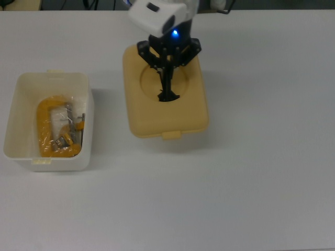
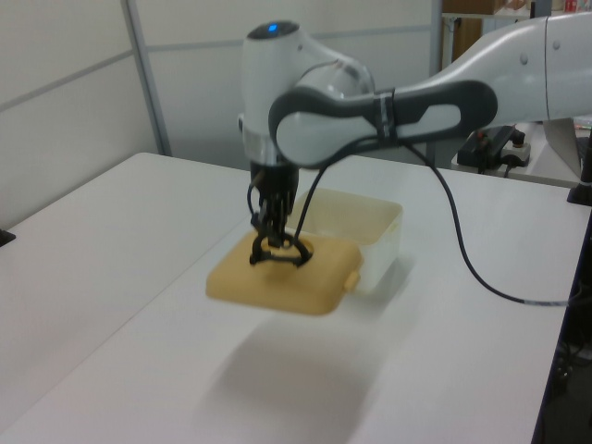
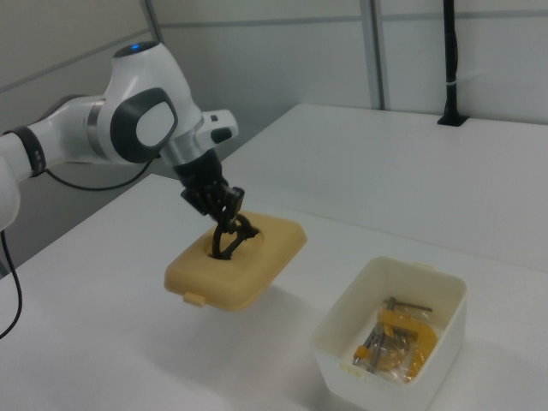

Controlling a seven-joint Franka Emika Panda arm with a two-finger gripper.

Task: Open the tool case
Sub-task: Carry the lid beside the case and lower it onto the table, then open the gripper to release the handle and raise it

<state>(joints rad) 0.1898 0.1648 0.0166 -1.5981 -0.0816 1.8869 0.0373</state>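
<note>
The tool case stands apart in two pieces. Its white tub (image 1: 18, 151) (image 2: 387, 228) (image 3: 342, 338) sits uncovered at the top view's left, with yellow and metal tools inside. The tan-yellow lid (image 1: 183, 115) (image 2: 287, 287) (image 3: 257, 265) hangs in the air to the tub's right in the top view, above the table. My gripper (image 1: 168, 93) (image 2: 274, 252) (image 3: 228, 241) is shut on the lid's black handle in the round recess. The front tab (image 1: 171, 135) faces the top view's bottom edge.
The white table (image 1: 261, 183) carries only the tub. A black cable (image 2: 462, 259) trails from the arm toward the left view's right. Grey wall panels (image 2: 74, 83) stand behind the table, and a black post (image 3: 449, 60) rises at its far edge in the right view.
</note>
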